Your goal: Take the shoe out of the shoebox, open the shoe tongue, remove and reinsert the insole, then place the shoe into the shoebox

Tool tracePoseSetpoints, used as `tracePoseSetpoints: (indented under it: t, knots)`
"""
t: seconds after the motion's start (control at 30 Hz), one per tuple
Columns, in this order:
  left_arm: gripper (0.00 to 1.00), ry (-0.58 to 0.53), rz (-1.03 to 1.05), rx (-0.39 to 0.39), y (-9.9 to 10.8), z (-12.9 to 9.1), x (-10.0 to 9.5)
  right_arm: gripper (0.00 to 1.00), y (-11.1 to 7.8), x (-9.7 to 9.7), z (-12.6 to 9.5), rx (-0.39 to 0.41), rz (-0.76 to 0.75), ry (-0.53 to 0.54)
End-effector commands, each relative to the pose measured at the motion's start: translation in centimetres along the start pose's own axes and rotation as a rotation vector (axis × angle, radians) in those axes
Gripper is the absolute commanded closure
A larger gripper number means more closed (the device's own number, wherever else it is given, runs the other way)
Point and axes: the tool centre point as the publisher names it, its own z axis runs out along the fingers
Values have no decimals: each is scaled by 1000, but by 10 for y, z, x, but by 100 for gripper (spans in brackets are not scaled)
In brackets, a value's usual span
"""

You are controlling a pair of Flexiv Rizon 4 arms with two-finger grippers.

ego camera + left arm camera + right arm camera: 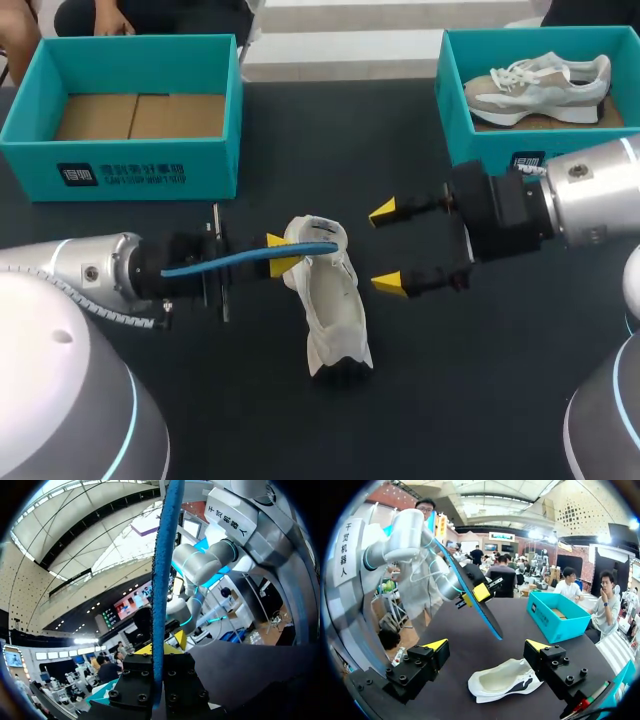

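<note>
The white shoe (330, 305) stands on its sole in the middle of the worktop (250, 400), opening towards twelve o'clock, dark-patched end towards six. The thin blue insole (245, 261) is out of it, pinched in the left hand (281, 256) and reaching in from nine o'clock, its tip over the shoe's opening. One open teal shoebox (120, 165), bare cardboard inside, stands at ten o'clock; a second shoebox (455, 110) at two o'clock holds a grey-and-white sneaker (540, 85).

Bright, even light from overhead. The table (300, 430) is matte and dark; the shoe (335, 300) throws only a faint shadow. Soft glare on the right arm (600, 190). From the left wrist, the insole (162, 580) seems backlit by ceiling lamps.
</note>
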Motion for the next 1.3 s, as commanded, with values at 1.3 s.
tracePoseSetpoints:
  t: [1.3]
  knots:
    - [100, 28, -64, -125, 11, -12, 52, 0, -55, 2, 20, 362, -57, 15]
